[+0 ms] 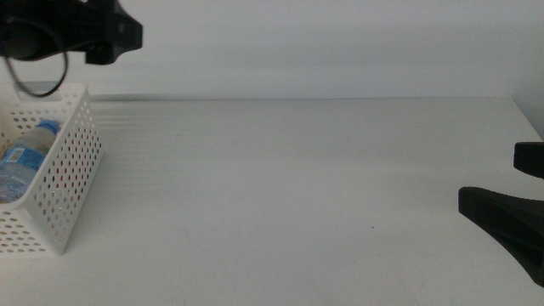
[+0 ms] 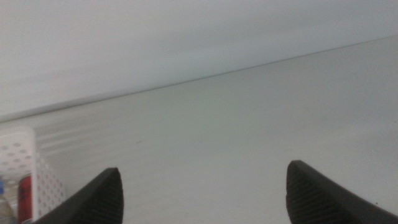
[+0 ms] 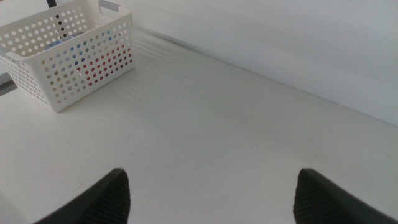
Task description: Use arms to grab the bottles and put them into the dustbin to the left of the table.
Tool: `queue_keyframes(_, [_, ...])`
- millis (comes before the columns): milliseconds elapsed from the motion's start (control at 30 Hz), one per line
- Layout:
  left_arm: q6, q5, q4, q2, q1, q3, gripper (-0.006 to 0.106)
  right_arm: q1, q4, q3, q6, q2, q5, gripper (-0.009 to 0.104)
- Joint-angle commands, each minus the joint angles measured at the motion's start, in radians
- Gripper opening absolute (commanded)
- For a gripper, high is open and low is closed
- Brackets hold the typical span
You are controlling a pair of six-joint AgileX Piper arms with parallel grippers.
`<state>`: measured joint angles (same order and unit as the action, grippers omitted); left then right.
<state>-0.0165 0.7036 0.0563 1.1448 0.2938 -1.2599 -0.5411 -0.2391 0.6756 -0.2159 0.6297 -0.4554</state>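
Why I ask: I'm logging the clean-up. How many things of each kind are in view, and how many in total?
Water bottle, blue cap, in the dustbin: 1
Red can, in the dustbin: 1
Dustbin: 1
Grippers, fingers apart and holding nothing: 2, the left gripper and the right gripper
Total: 5

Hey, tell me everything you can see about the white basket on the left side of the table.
The dustbin is a white rectangular basket that looks like plastic, its walls pierced by rows of small round holes. It stands upright and open-topped at the table's left end. Inside lies a clear water bottle with a blue cap; something red shows through the holes. Neither gripper touches it.
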Motion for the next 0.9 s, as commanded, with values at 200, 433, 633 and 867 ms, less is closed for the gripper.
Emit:
queue_keyframes(200, [0.017,-0.062,-0.008,-0.099,0.006,-0.004,0.082,-0.006,-0.002,0.035,-0.009,0.0,0.065,0.075])
queue_keyframes(433, [0.017,-0.062,-0.008,-0.069,0.006,-0.004,0.082,-0.006,-0.002,0.035,-0.009,0.0,0.065,0.075])
queue_keyframes(633, [0.017,-0.063,-0.007,-0.037,0.006,-0.003,0.082,-0.002,0.042,-0.002,-0.009,0.001,0.088,0.075])
queue_keyframes(867, [0.017,-0.224,-0.082,-0.171,-0.007,0.157,0.082,0.07,0.186,-0.083,-0.009,-0.042,0.279,0.075])
